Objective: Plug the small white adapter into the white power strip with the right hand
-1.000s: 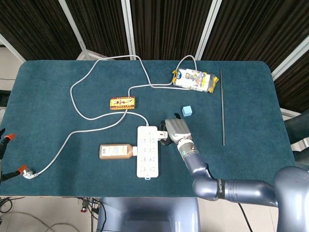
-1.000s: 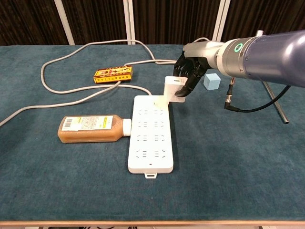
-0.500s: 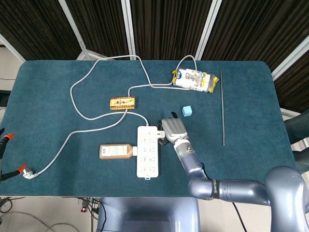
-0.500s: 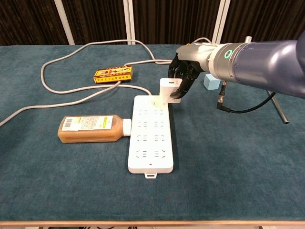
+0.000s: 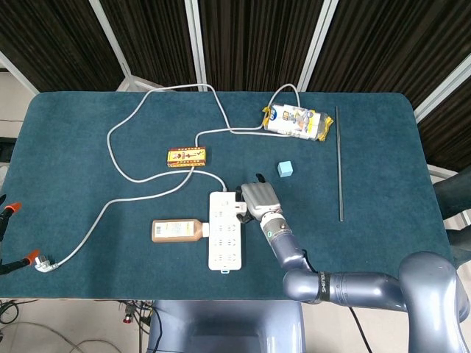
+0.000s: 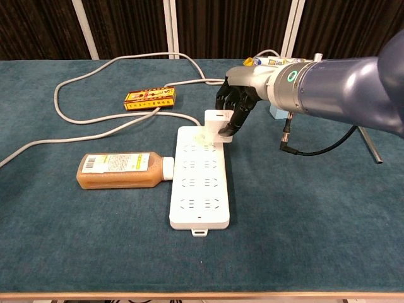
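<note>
Over power strip point(image 6: 199, 183) far end | right hand point(image 6: 235, 104) pinches adapter point(image 6: 215, 125)

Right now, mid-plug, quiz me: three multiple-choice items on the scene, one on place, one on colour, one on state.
1. Where does the bottle lie?
A. left of the strip
B. on the strip
C. beside the rod

2. What colour is the cube?
A. red
B. light blue
C. yellow

3. What is the right hand doing?
A. resting flat on the table
B. holding the adapter at the strip's far end
C. gripping the bottle

Key: 1 A, the chest view shows its cap next to the strip's left edge. 2 B, the head view shows it pale blue. 3 B, its fingers close round the adapter there.
</note>
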Tool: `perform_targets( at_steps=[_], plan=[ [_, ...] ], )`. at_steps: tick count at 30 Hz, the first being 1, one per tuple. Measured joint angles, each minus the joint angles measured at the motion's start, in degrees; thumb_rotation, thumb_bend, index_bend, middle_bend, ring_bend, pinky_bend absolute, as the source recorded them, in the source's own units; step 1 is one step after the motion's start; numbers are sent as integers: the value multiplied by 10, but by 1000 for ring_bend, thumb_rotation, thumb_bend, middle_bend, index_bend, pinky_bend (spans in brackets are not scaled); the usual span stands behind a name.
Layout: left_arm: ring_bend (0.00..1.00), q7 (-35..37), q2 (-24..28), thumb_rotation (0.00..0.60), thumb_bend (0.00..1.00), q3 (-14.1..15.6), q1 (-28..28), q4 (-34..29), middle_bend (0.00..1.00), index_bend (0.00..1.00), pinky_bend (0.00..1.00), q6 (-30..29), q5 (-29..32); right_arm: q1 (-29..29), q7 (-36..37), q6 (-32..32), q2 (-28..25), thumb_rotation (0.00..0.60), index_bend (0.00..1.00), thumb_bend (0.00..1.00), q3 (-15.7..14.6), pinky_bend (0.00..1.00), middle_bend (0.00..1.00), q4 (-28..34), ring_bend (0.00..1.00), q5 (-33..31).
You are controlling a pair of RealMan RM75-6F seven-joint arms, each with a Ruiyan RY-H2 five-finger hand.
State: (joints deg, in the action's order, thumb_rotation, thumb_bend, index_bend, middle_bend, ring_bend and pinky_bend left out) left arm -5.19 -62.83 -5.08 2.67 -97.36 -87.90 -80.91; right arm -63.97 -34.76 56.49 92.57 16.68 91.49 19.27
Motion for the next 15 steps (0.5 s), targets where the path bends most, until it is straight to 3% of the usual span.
perform_targets(
  at_steps=[15],
  plan=[
    [0,2,1,600,90,-1,-1,-1,0,181,0,-2,0,-1,4,-3,9,600,744,602,-5,0,560,-14,335,7]
  ],
)
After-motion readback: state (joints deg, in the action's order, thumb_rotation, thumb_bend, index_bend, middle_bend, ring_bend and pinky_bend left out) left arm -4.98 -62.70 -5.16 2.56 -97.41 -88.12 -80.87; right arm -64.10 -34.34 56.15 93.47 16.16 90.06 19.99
